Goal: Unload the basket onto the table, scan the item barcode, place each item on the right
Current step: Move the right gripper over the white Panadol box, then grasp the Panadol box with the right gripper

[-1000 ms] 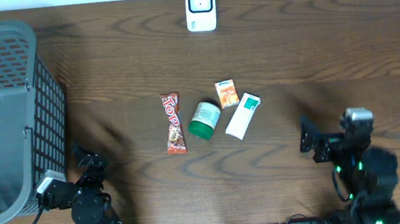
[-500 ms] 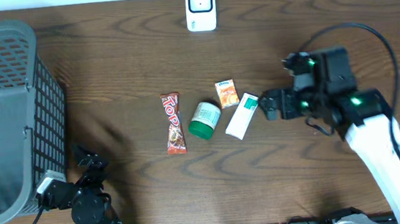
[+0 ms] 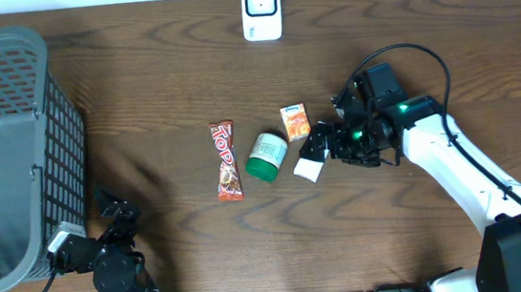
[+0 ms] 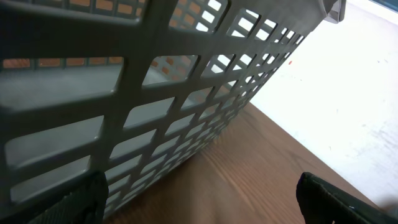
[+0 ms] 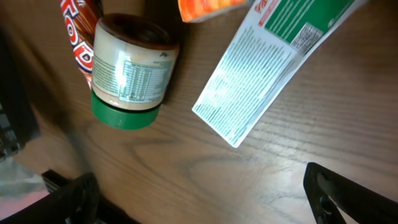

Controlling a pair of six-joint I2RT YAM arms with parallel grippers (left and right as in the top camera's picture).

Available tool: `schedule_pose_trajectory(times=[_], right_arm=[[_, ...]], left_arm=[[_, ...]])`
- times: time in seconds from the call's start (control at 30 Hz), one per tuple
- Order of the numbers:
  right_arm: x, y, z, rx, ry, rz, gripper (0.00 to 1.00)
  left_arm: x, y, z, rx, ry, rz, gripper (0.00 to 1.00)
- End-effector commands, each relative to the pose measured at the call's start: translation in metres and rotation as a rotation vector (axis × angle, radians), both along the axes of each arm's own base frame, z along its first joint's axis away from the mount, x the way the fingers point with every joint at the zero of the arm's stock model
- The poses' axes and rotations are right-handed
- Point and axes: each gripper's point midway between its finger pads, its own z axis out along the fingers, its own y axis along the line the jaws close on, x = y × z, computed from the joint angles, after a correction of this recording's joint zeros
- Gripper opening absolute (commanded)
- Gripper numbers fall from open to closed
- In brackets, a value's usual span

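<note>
Dark brown wood table (image 3: 138, 71) w/ four items in a loose row at frame ctr, overhead view:
- red-and-brown candy bar in a twisted wrapper (image 3: 226, 161)
- squat jar w/ green lid and pale label (image 3: 266, 155), lying on its side
- small orange carton (image 3: 295, 121)
- flat white tube w/ green print (image 3: 309, 167)

Tube lies tilted, its upper end hidden under the right gripper (image 3: 323, 146), which hangs over it. Can't tell from above if they touch.

Right wrist view: jaws spread wide, one black finger (image 5: 71, 199) at btm left, the other at btm right, only bare wood between them, nothing gripped. Tube (image 5: 267, 68) sits upper right of that frame, text side up, w/ a small barcode-like patch near its green end. Jar (image 5: 127, 74) is just beside it at upper left, not touching.

White boxy scanner w/ dark window (image 3: 261, 8) stands at top ctr of overhead frame, well apart from the items. Grey plastic lattice basket (image 3: 3, 161) fills the left edge.

Left gripper (image 3: 116, 206) sits low at btm left beside the basket, jaws spread, empty. Its wrist view is mostly basket wall (image 4: 124, 93).
</note>
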Motion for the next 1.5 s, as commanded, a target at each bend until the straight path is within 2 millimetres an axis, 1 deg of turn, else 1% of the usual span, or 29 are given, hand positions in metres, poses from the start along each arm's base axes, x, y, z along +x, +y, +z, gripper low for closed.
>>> schedule_pose_trajectory(times=[0.0,0.1,0.23,0.3,0.37,0.47,0.6,0.77,0.87,0.97,1.27,1.4,1.47], right_arm=[[0.004,0.007,0.004,0.007,0.014,-0.049,0.99],[0.008,0.009,0.004,0.006,-0.007,-0.047,0.99],[0.01,-0.013,-0.007,-0.107,0.064,-0.239,0.99],[0.008,-0.023,-0.012,-0.172,0.079,-0.295,0.99],[0.007,-0.025,-0.014,-0.195,0.081,-0.316,0.99],[0.008,-0.026,-0.015,-0.222,0.072,-0.341,0.99],[0.008,-0.024,-0.024,-0.252,0.081,-0.341,0.99],[0.013,-0.02,-0.047,-0.269,0.109,-0.334,0.99],[0.019,-0.017,-0.067,-0.284,0.139,-0.337,0.98],[0.023,-0.014,-0.077,-0.293,0.158,-0.332,0.98],[0.05,-0.006,-0.085,-0.295,0.134,-0.329,0.97],[0.057,-0.004,-0.086,-0.296,0.128,-0.33,0.96],[0.058,-0.006,-0.088,-0.308,0.125,-0.334,0.94]], left_arm=[[-0.003,0.003,-0.011,0.006,0.035,0.022,0.97],[-0.003,0.003,-0.011,0.005,0.034,0.022,0.97],[-0.003,0.003,-0.011,0.005,0.034,0.022,0.97],[-0.003,0.003,-0.011,0.006,0.035,0.022,0.97],[-0.003,0.003,-0.011,0.005,0.034,0.022,0.97],[-0.003,0.003,-0.011,0.005,0.035,0.022,0.97],[-0.003,0.003,-0.011,0.005,0.034,0.022,0.97],[-0.003,0.003,-0.011,0.006,0.035,0.022,0.97],[-0.003,0.003,-0.011,0.006,0.035,0.022,0.97],[-0.003,0.003,-0.011,0.005,0.034,0.022,0.97],[-0.003,0.003,-0.011,0.005,0.035,0.022,0.97],[-0.003,0.003,-0.011,0.005,0.034,0.022,0.97],[-0.003,0.003,-0.011,0.005,0.034,0.022,0.97]])
